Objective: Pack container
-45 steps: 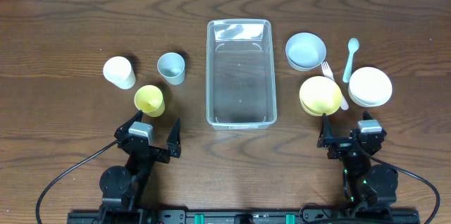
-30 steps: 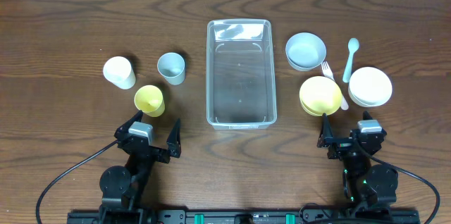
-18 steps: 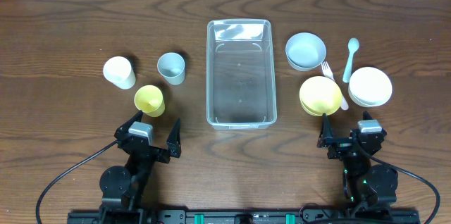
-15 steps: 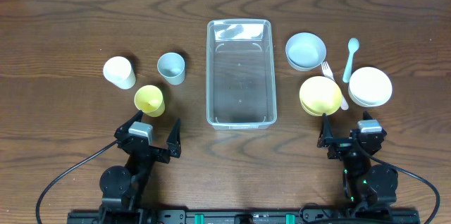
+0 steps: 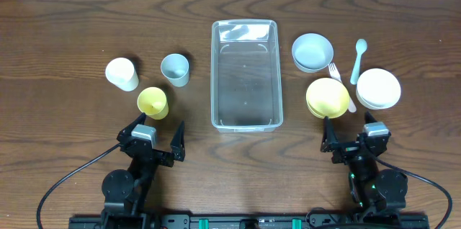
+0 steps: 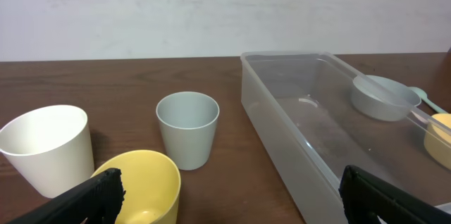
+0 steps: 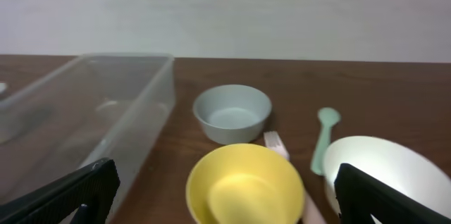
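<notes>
Left pincer [image 5: 157, 124], right pincer [image 5: 350, 123]: both wide open, touching nothing.

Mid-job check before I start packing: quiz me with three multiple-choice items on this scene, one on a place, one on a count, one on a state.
1. Where does the yellow plastic cup stand?
A. left of the clear rectangular plastic container
B. inside it
C. right of it

2. How many bowls stand right of the container?
A. one
B. three
C. five

3. The container is:
A. empty
B. holding cups
C. covered with a lid

Answers:
1 A: the overhead view shows the cup on the table to the container's left.
2 B: a pale blue bowl, a yellow bowl and a white bowl stand there.
3 A: wood grain shows through its bare bottom and its top is open.
</notes>
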Available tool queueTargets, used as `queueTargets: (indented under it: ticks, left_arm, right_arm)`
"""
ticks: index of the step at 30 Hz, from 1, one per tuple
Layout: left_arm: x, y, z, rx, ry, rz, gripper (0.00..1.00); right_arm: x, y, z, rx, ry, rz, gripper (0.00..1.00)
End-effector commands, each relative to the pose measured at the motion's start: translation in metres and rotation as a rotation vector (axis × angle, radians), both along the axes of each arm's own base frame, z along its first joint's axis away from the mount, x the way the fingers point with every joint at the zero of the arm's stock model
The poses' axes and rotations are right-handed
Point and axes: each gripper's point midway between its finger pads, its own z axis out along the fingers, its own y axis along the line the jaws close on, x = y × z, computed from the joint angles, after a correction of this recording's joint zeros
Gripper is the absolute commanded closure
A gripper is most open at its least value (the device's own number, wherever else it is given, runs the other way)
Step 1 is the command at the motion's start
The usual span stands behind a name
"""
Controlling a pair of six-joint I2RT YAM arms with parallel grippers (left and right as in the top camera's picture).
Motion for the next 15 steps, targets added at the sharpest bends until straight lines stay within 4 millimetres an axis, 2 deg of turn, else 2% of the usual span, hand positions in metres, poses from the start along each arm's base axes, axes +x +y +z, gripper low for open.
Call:
queueTargets:
  ticks: [1, 5, 8, 11, 15]
  left_arm:
    - [0.000, 0.000, -0.016, 0.008, 0.036, -0.002, 0.02]
    - [0.000, 0.000, -0.016, 0.008, 0.035, -0.002, 0.02]
    - [0.000, 0.000, -0.016, 0.008, 0.036, -0.002, 0.02]
    - [0.000, 0.000, -0.016, 0.008, 0.036, -0.002, 0.02]
    - [0.000, 0.000, -0.016, 0.008, 0.035, -0.002, 0.02]
  right_arm:
    - [-0.005, 0.005, 0.021, 0.019, -0.020, 0.034, 0.01]
    - [-0.010, -0.005, 0.061, -0.045, 0.010, -0.013, 0.01]
    - [-0.002, -0.014, 0.092, -0.086, 0.114, -0.062, 0.01]
    - [0.019, -0.014, 0.111, -0.136, 0.287, -0.057, 0.01]
    - [0.054, -0.006, 0.117, -0.143, 0.542, -0.006, 0.01]
